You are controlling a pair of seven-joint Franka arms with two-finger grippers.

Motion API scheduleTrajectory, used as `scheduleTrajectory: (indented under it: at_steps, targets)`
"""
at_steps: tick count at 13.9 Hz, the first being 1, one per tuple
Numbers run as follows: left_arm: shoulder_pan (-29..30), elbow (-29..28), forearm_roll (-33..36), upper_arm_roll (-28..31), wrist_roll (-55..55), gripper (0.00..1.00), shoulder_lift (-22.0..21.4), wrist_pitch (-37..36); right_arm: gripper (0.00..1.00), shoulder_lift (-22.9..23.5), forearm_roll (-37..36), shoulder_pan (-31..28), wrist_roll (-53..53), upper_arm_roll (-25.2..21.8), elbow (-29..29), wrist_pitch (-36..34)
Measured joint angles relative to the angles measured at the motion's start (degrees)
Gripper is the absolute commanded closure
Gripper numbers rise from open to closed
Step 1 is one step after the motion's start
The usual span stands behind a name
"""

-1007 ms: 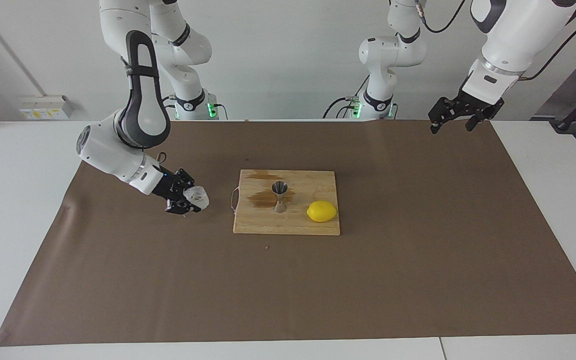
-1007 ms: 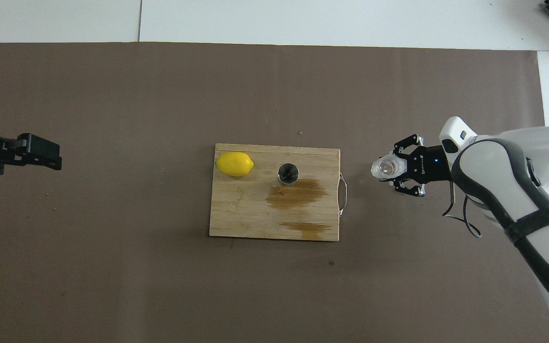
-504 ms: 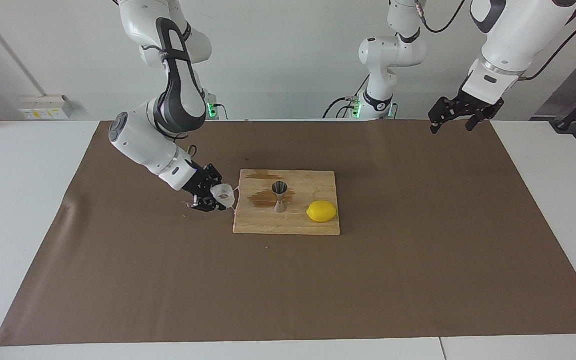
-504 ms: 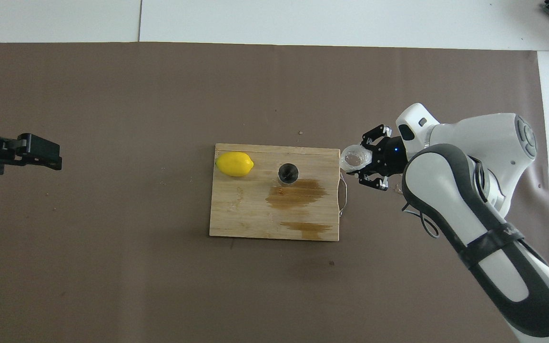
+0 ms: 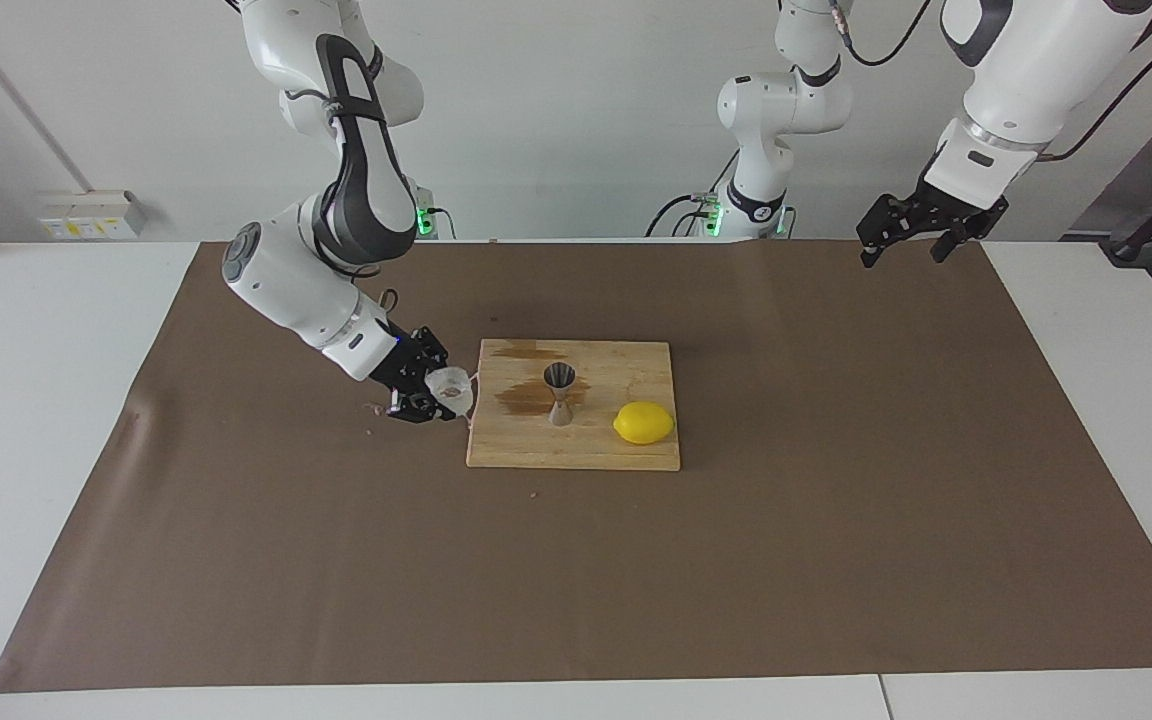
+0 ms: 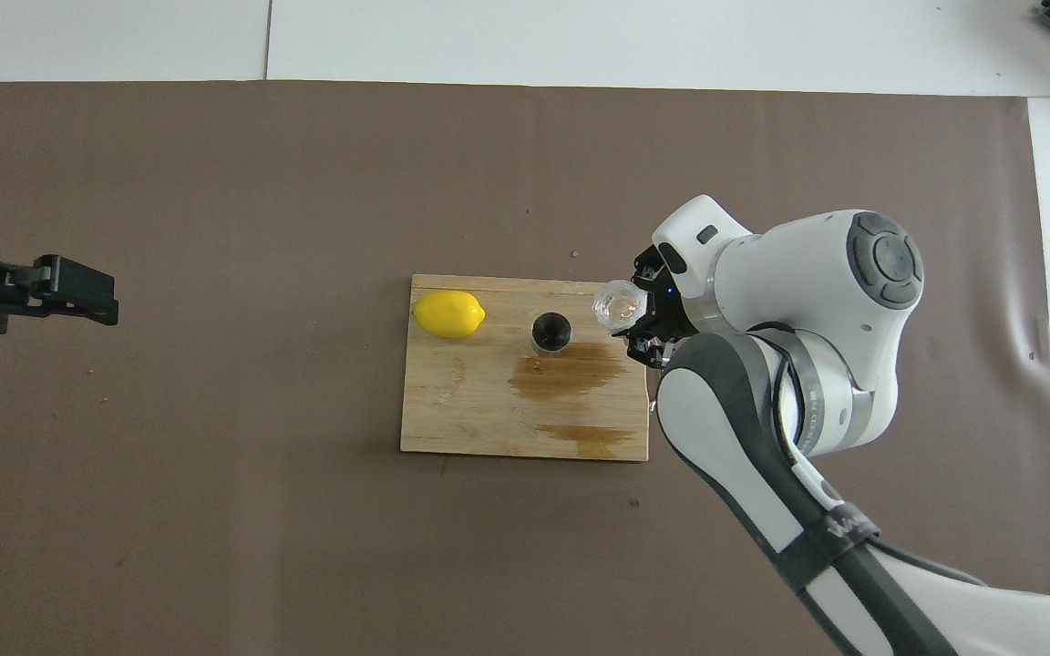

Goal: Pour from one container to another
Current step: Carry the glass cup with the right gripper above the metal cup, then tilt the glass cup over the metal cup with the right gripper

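My right gripper [image 5: 433, 393] [image 6: 639, 319] is shut on the small translucent cup [image 5: 452, 388] [image 6: 617, 305] and holds it in the air over the handle end of the wooden cutting board [image 5: 576, 452] [image 6: 470, 410]. The steel hourglass jigger [image 5: 560, 393] [image 6: 550, 332] stands upright on the board, a short way from the cup and not touching it. My left gripper [image 5: 904, 256] [image 6: 87, 296] waits open and empty, raised over the brown mat at the left arm's end of the table.
A yellow lemon [image 5: 643, 422] [image 6: 448, 313] lies on the board beside the jigger, toward the left arm's end. Dark wet stains [image 6: 571, 374] mark the board nearer to the robots than the jigger. A brown mat [image 5: 576, 580] covers the table.
My right arm has carried the cup from over the mat at its own end of the table to the board's handle end, closer to the jigger. The left arm has not moved.
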Motion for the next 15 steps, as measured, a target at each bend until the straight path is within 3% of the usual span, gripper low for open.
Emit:
scheduleTrajectory:
  at_steps: [5,15]
  targets:
    - [0.0,0.0,0.0,0.0,0.0,0.0,0.0,0.0,1.0,0.02,-13.83,4.79,12.7,0.04,1.96,-0.02]
    - [0.0,0.0,0.0,0.0,0.0,0.0,0.0,0.0,1.0,0.22,-29.17,8.67,17.54,0.03,2.42,-0.03]
